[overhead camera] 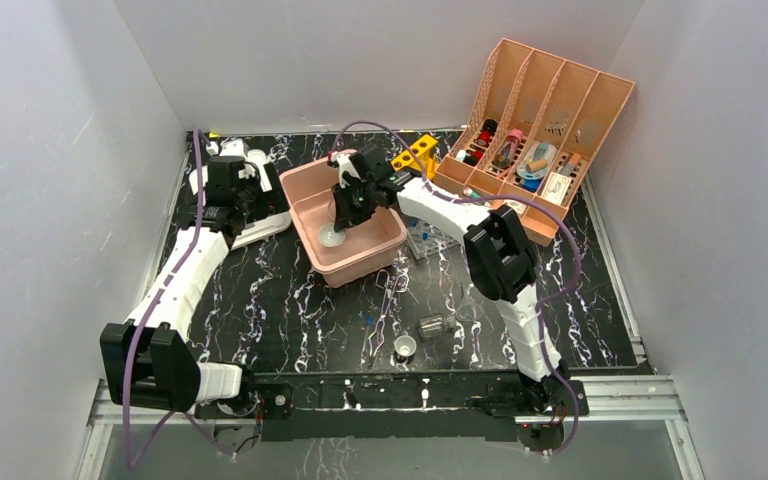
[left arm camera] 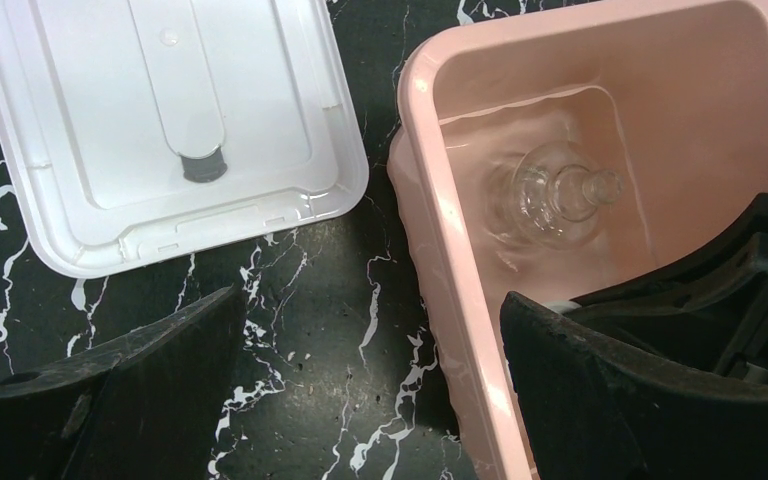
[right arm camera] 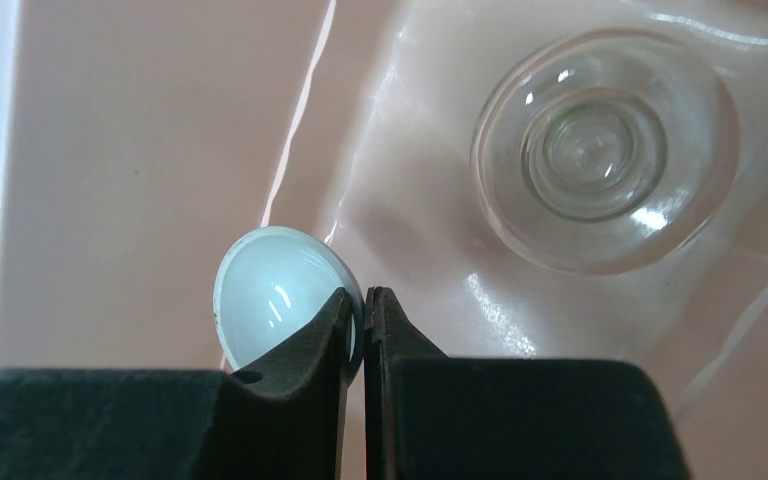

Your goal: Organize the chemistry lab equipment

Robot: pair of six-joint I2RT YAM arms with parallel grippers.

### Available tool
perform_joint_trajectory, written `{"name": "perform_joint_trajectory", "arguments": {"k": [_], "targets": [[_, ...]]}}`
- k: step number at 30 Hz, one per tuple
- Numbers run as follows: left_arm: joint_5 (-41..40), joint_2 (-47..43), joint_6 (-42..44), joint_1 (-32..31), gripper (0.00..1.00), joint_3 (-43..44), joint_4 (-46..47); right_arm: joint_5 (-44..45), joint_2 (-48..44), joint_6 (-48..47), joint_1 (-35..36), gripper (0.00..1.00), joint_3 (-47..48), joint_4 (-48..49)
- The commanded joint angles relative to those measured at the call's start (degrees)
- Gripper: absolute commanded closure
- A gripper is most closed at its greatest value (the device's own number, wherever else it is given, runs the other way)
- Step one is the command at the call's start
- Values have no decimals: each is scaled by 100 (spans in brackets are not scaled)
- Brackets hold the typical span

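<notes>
Right claw (right arm camera: 363, 300): jaws drawn nearly together, pinching the rim of a little white round dish (right arm camera: 282, 298). The dish is tilted, its hollow facing the wrist camera. It sits inside the pink tub (right arm camera: 110, 150), close to one inner wall. Whether it touches the tub floor cannot be told.

Left claw (left arm camera: 370, 385): jaws spread wide, nothing between them. It hangs over bare desk (left arm camera: 300, 300), between a white plastic lid (left arm camera: 160, 130) and the tub's outer wall. One finger is close beside that wall.

Tub contents: a clear round glass flask (right arm camera: 605, 150) rests on the tub floor, apart from the dish. Its neck points roughly toward the right wrist camera.

Desk, near side, as seen from the top view:
- Thin wire tongs (overhead camera: 385, 300) lie flat just in front of the tub.
- A small clear glass beaker (overhead camera: 432, 325) lies on its side to the right of the tongs.
- A small round vessel (overhead camera: 405, 347) stands upright near the beaker. It is too small to tell dish from beaker.

Far right: a peach four-slot organizer (overhead camera: 540, 130) leans back near the wall, with assorted items in its slots. A yellow block (overhead camera: 418, 152) sits between it and the tub.
</notes>
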Motion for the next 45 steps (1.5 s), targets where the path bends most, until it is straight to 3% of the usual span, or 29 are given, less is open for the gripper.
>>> {"name": "perform_joint_trajectory", "arguments": {"k": [1, 20, 26, 32, 45], "targets": [[-24, -23, 70, -22, 2, 115, -6, -56, 111, -204, -12, 100, 521, -14], [-71, -56, 79, -31, 2, 107, -6, 397, 873, -472, 154, 98, 1269, -757], [-87, -76, 84, -31, 2, 108, -10, 468, 882, -464, 171, 84, 1264, -768], [-85, -78, 88, -31, 2, 109, -15, 594, 684, -428, 175, 60, 1262, -778], [-10, -223, 122, -40, 2, 33, 86, 1058, -587, -539, 322, 56, 1347, -986]]}}
